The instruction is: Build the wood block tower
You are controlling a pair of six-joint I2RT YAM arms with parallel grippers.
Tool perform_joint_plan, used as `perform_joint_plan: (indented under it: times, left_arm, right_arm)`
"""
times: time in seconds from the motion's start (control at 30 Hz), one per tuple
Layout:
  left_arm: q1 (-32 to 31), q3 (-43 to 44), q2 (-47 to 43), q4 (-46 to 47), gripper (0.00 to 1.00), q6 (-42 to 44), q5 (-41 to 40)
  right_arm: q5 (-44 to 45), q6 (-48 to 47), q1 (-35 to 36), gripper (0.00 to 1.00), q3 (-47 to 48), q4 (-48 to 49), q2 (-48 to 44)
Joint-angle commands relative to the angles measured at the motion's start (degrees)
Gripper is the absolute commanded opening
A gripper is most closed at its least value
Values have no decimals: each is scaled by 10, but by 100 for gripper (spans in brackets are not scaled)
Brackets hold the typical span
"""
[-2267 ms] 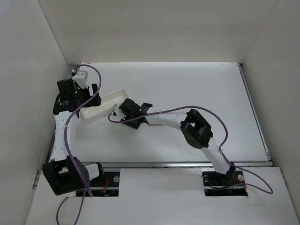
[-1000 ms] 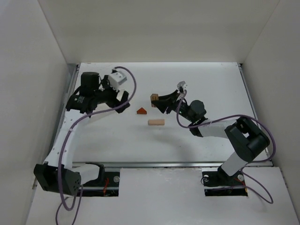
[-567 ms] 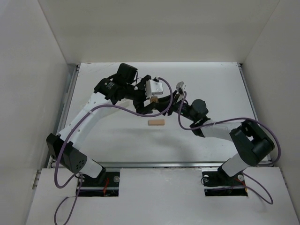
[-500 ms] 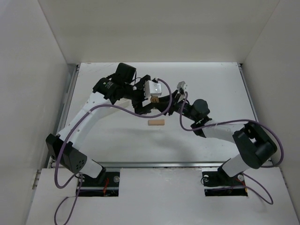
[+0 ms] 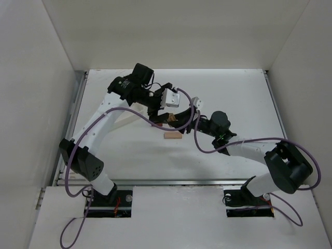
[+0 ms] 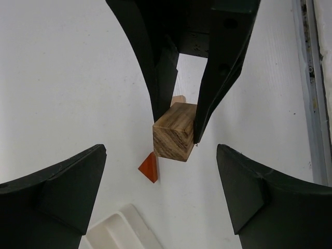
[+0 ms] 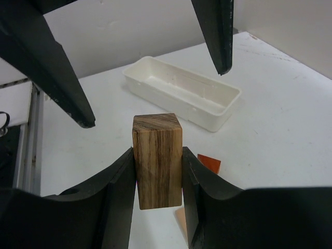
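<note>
White table (image 5: 249,104): right tool (image 7: 158,153) grips wood block (image 6: 174,132), left tool (image 6: 161,153) spread open

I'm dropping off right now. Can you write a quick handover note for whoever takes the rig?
Right end effector: shut on the brown block.
Left end effector: open, fingers spread wide on either side of that block, not touching it.
On the table: red triangle and pale bar, lying apart. White tray beyond them.
Done: one block gripped. Nothing stacked.
Left: stack the blocks, probably triangle last.
</note>
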Motion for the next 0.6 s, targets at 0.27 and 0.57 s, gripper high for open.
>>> perform_joint_plan:
  times: [0.27, 0.57]
  left_arm:
    - [5, 14, 30, 4, 84, -37, 9]
    - [5, 6, 37, 17, 76, -54, 16]
  right_arm:
    - [-14, -46, 12, 0, 14, -6, -8]
    - [-9, -57, 18, 0, 14, -25, -19]
